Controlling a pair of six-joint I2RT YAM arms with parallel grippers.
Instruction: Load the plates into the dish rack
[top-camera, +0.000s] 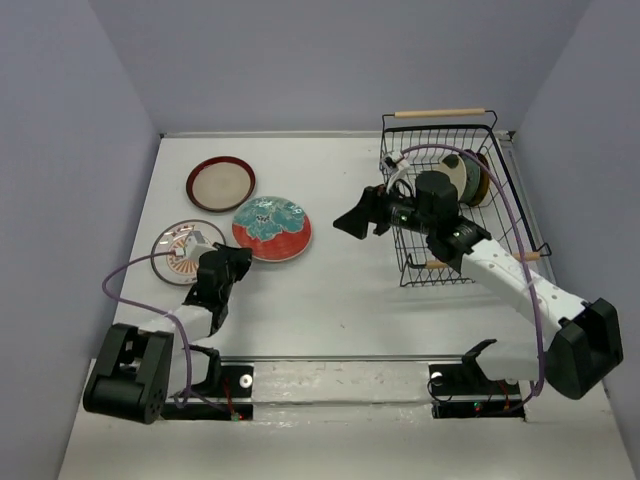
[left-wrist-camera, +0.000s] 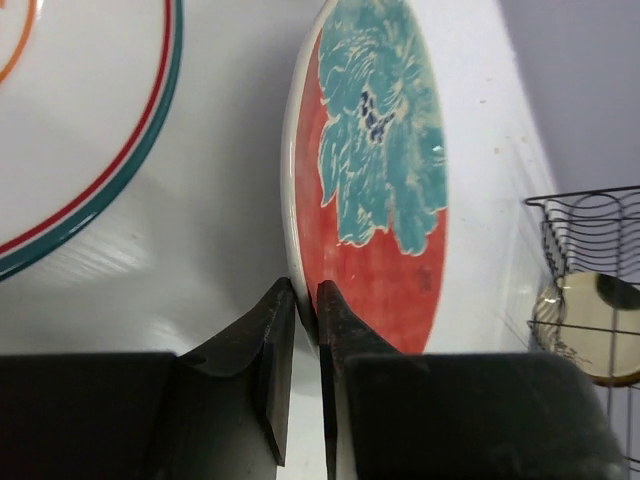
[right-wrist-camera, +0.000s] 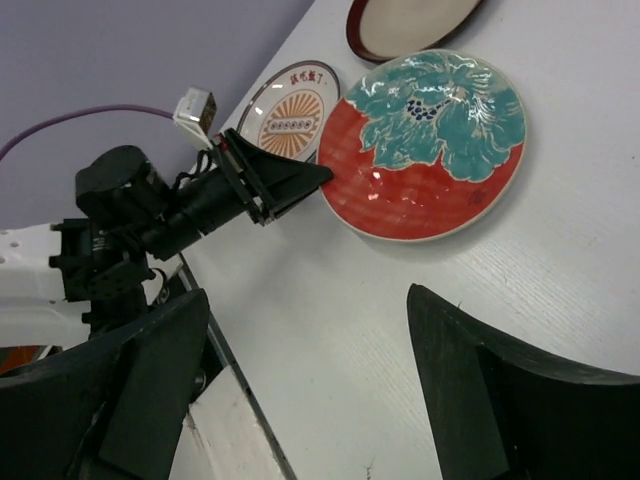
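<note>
The red-and-teal floral plate (top-camera: 272, 228) is tilted, its near rim raised off the table, with the red-rimmed beige plate (top-camera: 220, 184) behind it and the white plate with orange pattern (top-camera: 178, 250) to its left. My left gripper (top-camera: 241, 259) is shut on the floral plate's near rim (left-wrist-camera: 380, 180), one finger (left-wrist-camera: 275, 320) under it and one on top. My right gripper (top-camera: 352, 222) is open and empty, above the table between the floral plate (right-wrist-camera: 425, 145) and the dish rack (top-camera: 440, 127). Other plates (top-camera: 468, 177) stand in the rack, partly hidden by my right arm.
The black wire rack with wooden handles fills the back right corner; a cream plate (left-wrist-camera: 585, 320) shows through its wires. Grey walls close in the table on three sides. A metal rail (top-camera: 330, 360) runs along the near edge by the arm bases.
</note>
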